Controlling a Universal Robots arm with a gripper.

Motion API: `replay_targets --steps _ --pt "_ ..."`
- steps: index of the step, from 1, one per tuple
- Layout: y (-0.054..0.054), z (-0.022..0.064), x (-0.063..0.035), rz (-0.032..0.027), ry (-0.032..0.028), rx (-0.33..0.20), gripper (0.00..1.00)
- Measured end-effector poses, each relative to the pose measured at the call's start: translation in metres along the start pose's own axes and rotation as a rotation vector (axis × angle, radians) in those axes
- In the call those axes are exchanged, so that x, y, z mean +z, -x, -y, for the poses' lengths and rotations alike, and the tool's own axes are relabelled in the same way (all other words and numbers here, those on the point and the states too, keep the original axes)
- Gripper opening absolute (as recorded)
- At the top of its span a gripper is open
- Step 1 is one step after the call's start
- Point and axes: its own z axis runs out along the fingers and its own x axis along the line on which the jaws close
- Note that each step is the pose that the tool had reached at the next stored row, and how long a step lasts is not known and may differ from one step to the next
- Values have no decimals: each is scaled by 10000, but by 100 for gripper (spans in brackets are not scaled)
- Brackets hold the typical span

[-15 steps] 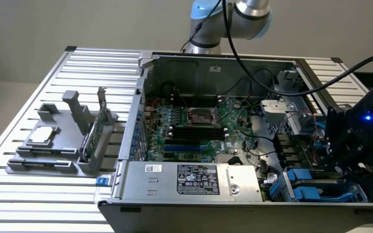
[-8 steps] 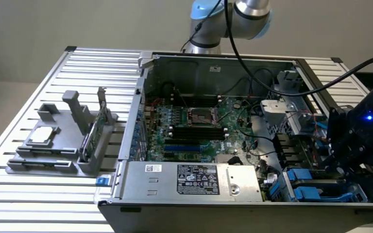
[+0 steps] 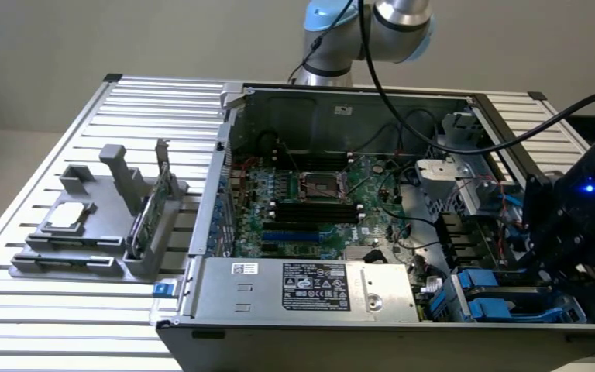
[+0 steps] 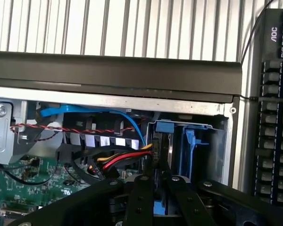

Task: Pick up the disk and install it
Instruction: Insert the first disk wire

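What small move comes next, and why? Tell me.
Probably push the disk slightly deeper into the blue bay: the gripper seems clamped on it, and it stands in the bay's mouth, apparently not fully seated.

The pincer point(image 4: 155, 188) hides most of the disk point(image 4: 161, 141); its label is unseen.

Claw point(image 4: 155, 188): matt black metal links, bolted. Between its fingers, the disk point(image 4: 161, 146): narrow and black. Just beyond the claw, the case wall point(image 4: 132, 75) is dark matt painted metal. Farther out, the slatted table point(image 4: 108, 23) is brushed aluminium.
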Motion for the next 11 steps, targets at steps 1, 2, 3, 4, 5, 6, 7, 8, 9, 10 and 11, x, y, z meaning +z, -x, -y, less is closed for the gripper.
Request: replay_targets --steps 1,2,3,4,5,6,7,8,9,10,11 --pt "0 0 0 13 0 9 16" --pt "-2 0 1 19 -1 13 16" --pt "-2 1 2 28 -16 21 16" --pt "-3 0 4 44 -68 29 16" --pt "-5 1 6 69 -138 40 16" --pt "-7 1 8 96 -208 55 16" --pt "-9 1 11 119 -275 76 16" --pt "-11 1 14 135 -311 102 16" --pt "-15 1 14 143 -313 130 16" --pt "-20 1 14 146 -312 156 16" --pt "-26 0 16 148 -309 183 16"
